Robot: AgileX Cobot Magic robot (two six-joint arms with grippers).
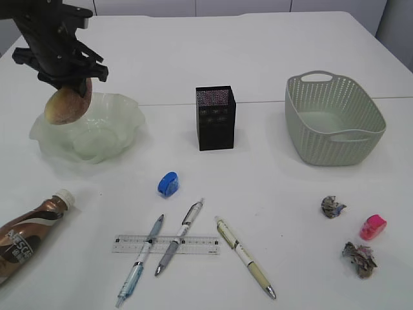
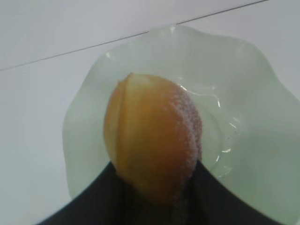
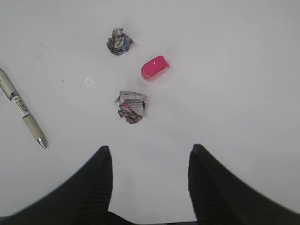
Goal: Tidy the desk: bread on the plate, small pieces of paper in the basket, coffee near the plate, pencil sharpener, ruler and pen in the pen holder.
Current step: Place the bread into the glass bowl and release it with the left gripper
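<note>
The left gripper (image 1: 66,90) is closed on the bread (image 1: 64,105), and the bun hangs from its jaws over the left rim of the plate (image 1: 119,113). In the left wrist view the bread (image 2: 152,145) fills the space between the two dark fingers (image 2: 89,201), its sugared side turned to the right, and the green dish lies directly under it.

The right gripper (image 3: 150,161) stands open and holds nothing. Just ahead of it on the desk (image 3: 234,93) lies a crumpled paper ball (image 3: 131,106); further ahead are a pink sharpener (image 3: 154,67) and a second paper ball (image 3: 120,41). A pen (image 3: 23,112) lies to its left.

Well to the right of the left gripper stand the pen holder (image 1: 215,117) and, beyond it, the basket (image 1: 332,119). Below this gripper, at the near left edge, lies the coffee (image 1: 29,232) on its side. The ruler (image 1: 166,244) lies near the front, under two pens, and a blue sharpener (image 1: 168,184) is apart from them.
</note>
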